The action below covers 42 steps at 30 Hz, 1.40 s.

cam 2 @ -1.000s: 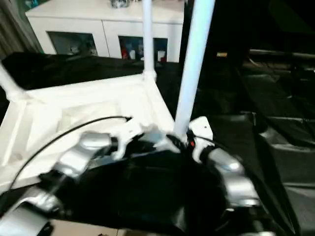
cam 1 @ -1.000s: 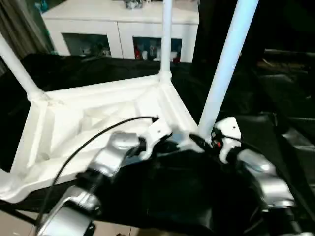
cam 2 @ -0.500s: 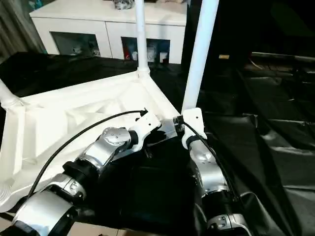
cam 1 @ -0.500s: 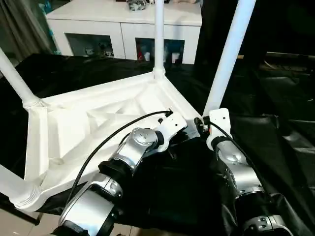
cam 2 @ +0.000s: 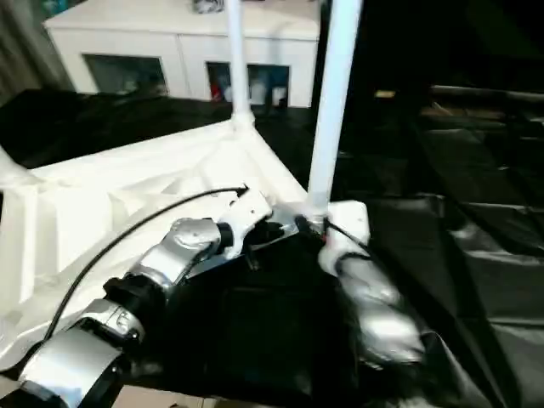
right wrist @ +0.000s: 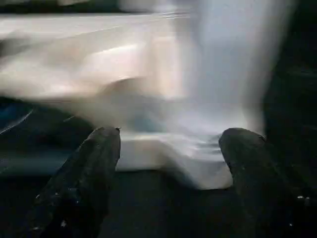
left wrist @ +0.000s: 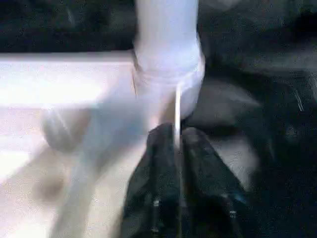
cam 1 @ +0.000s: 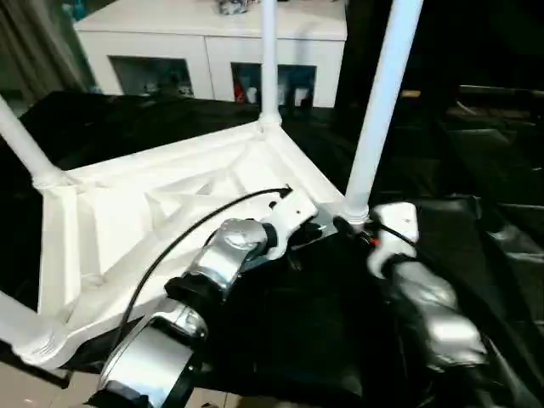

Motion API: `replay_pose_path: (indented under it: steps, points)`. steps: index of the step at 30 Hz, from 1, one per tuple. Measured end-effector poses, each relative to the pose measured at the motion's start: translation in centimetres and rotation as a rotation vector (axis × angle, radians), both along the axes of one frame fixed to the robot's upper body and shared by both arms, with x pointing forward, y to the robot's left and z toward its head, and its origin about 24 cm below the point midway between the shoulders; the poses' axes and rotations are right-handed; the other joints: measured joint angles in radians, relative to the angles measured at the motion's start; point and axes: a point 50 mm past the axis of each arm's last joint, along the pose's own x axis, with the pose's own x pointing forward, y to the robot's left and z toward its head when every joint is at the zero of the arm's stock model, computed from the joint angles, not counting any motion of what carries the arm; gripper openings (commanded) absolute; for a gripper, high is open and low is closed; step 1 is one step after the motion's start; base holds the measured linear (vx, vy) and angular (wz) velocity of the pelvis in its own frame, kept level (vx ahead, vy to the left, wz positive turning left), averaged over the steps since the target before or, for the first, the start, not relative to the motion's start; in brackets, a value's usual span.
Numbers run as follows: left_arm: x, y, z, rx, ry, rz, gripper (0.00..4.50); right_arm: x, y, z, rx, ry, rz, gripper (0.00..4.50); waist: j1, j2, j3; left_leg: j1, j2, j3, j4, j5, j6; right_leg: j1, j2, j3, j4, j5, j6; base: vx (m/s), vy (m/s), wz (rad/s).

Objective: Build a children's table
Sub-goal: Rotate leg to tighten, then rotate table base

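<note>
The white tabletop [cam 1: 127, 221] lies upside down on black cloth, ribbed side up. White legs stand in its corner sockets: one far [cam 1: 269, 59], one at the left [cam 1: 21, 140], one near left [cam 1: 17, 327] and one near right [cam 1: 378, 102]. My left gripper [cam 1: 321, 231] sits at the near right corner, shut on a thin light rod just below that socket [left wrist: 168, 84]. My right gripper [right wrist: 171, 136] is open. Its fingers [right wrist: 94, 163] stand on either side of the same corner, short of the leg's base, without touching it.
A white cabinet [cam 1: 212, 34] with glass doors stands behind the work. Black cloth [cam 1: 476, 170] covers the surface and lies in folds to the right. A dark curtain [cam 1: 34, 42] hangs at the far left.
The right gripper has opened wider and its arm has drawn back a little from the near right leg. The left gripper stays shut at the corner. The camera has shifted.
</note>
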Motion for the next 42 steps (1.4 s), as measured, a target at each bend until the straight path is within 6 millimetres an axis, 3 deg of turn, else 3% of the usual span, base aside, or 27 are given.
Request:
replay_pose_path:
  steps: [2,8,16,19,22,26,31,36,42]
  points:
    - [-0.1,-0.1,1.5,-0.080,-0.029,-0.041,0.84,-1.7,-1.0,0.0,-0.044,0.043,0.144,3.50,0.012,0.000,0.000,-0.005,0.001,-0.001,0.001,0.002,0.006,-0.002,0.000,-0.002,-0.003,0.000,0.000,0.000,0.000,0.00]
    - [-0.5,0.9,4.2,-0.157,-0.061,-0.109,1.29,-3.4,-0.2,0.8,-0.009,0.079,0.361,3.50,0.007,0.002,0.000,-0.005,0.001,0.000,0.003,0.001,0.008,-0.001,0.000,-0.002,-0.003,0.001,-0.001,0.000,0.000,0.00]
    - [-3.6,6.8,3.6,0.016,0.101,-0.220,1.96,-0.9,3.2,3.5,0.096,-0.055,0.326,3.50,-0.009,0.002,0.001,0.000,0.002,0.000,0.002,0.000,0.000,-0.001,0.001,-0.002,0.002,0.001,-0.002,0.000,0.000,0.00]
    - [-4.2,8.0,3.3,0.051,0.151,-0.210,2.16,-0.6,3.8,3.4,0.099,-0.043,0.330,3.50,0.001,0.002,0.001,-0.002,0.001,0.000,0.003,0.000,0.000,-0.001,0.000,0.000,0.000,0.001,-0.001,0.000,0.000,0.00]
    - [-4.7,8.3,3.2,0.070,0.159,-0.195,2.44,0.2,4.9,3.1,0.097,-0.034,0.333,3.50,0.001,0.002,0.001,-0.003,0.001,0.001,0.003,0.000,0.000,-0.001,0.000,0.001,0.000,0.001,-0.002,0.000,0.000,0.00]
    - [-5.7,7.1,1.7,0.095,0.182,-0.160,2.75,3.8,5.6,3.1,0.035,-0.053,0.143,3.50,-0.008,0.002,0.001,-0.003,0.001,0.001,0.005,0.001,0.000,-0.002,0.000,0.001,0.002,0.002,-0.003,0.000,0.000,0.00]
    - [-7.2,6.1,0.6,0.120,0.235,-0.174,3.19,6.9,4.3,3.5,0.057,-0.039,-0.106,3.50,-0.004,0.003,0.001,-0.003,0.001,0.001,0.005,0.001,-0.001,-0.002,0.000,0.001,0.005,0.002,-0.002,0.000,0.000,0.00]
    - [-7.9,6.2,0.0,0.171,0.232,-0.159,3.41,8.1,2.8,3.7,0.052,-0.034,-0.252,3.50,0.006,0.002,0.001,-0.004,0.001,0.001,0.007,0.001,-0.001,-0.002,0.000,0.002,0.005,0.002,-0.002,0.000,0.000,0.00]
    - [-7.6,6.0,-0.7,0.271,0.134,-0.104,4.00,8.9,2.0,3.3,0.014,-0.040,-0.326,3.50,0.009,0.001,0.001,-0.004,0.001,0.001,0.010,0.003,-0.001,-0.002,0.000,0.002,0.009,0.002,-0.002,0.000,0.000,0.00]
